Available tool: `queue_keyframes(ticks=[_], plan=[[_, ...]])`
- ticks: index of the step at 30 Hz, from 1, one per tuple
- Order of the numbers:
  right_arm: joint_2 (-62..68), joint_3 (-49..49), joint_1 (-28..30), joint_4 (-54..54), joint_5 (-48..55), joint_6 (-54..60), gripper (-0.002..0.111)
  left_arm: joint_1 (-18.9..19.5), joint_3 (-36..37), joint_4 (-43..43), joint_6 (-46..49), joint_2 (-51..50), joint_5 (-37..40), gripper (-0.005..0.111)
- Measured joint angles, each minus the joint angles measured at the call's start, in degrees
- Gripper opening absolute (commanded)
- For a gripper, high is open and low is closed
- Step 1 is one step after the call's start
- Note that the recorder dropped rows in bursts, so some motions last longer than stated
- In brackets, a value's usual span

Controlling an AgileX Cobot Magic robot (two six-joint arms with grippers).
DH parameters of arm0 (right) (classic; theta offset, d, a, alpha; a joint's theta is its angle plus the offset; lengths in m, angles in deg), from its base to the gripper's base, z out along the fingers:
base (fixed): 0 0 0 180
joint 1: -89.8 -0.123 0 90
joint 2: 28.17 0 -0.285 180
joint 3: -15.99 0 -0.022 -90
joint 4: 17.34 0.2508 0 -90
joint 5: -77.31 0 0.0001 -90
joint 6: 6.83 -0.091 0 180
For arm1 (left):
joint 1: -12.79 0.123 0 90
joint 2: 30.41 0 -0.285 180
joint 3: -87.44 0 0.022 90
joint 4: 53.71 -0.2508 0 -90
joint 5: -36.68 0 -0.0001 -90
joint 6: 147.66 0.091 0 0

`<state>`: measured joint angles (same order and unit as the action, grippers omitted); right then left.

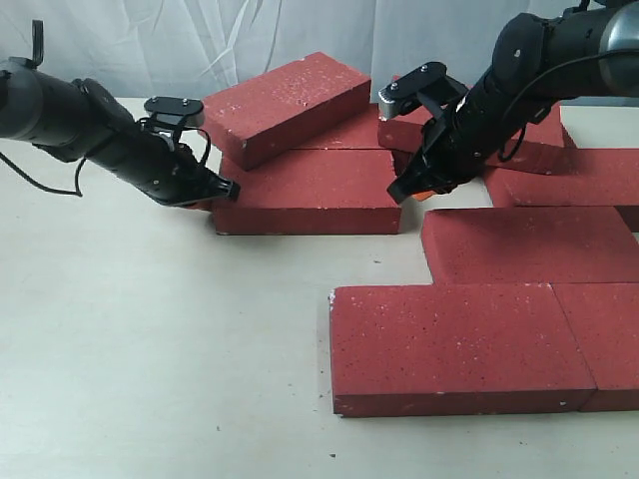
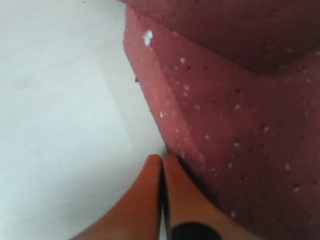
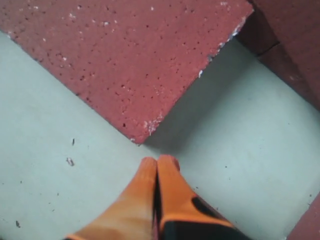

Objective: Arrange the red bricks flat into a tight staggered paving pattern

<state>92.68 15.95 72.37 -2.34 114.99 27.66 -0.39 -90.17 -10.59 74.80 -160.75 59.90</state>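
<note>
1. I see the table [image 1: 150, 349] under both pincers.
2. Of the red bricks [image 1: 459, 344], one flat brick [image 1: 310, 190] lies between my pincers, with a tilted brick [image 1: 285, 100] atop it.
3. My left pincer [image 2: 162, 159], closed and empty, touches its end; my right pincer [image 3: 159, 161], closed and empty, sits just beside its corner.

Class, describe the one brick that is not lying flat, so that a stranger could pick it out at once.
On the pale table, look to the back left, where a flat brick lies beside the left gripper. The upper brick rests on top of that one. Unlike its flat neighbours, it sits raised and tilted.
</note>
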Motion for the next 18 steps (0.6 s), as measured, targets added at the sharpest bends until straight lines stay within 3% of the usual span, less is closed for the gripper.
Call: queue_keyframes(ticks=[12, 18], plan=[[-0.79, 0.0, 0.0, 2.49, 2.26, 0.0, -0.001, -1.61, 0.0, 0.1, 0.0, 0.0, -1.48, 0.0], [-4.07, 0.0, -1.37, 7.78, 10.43, 5.04, -0.001, -1.61, 0.0, 0.1, 0.0, 0.0, -1.88, 0.0]])
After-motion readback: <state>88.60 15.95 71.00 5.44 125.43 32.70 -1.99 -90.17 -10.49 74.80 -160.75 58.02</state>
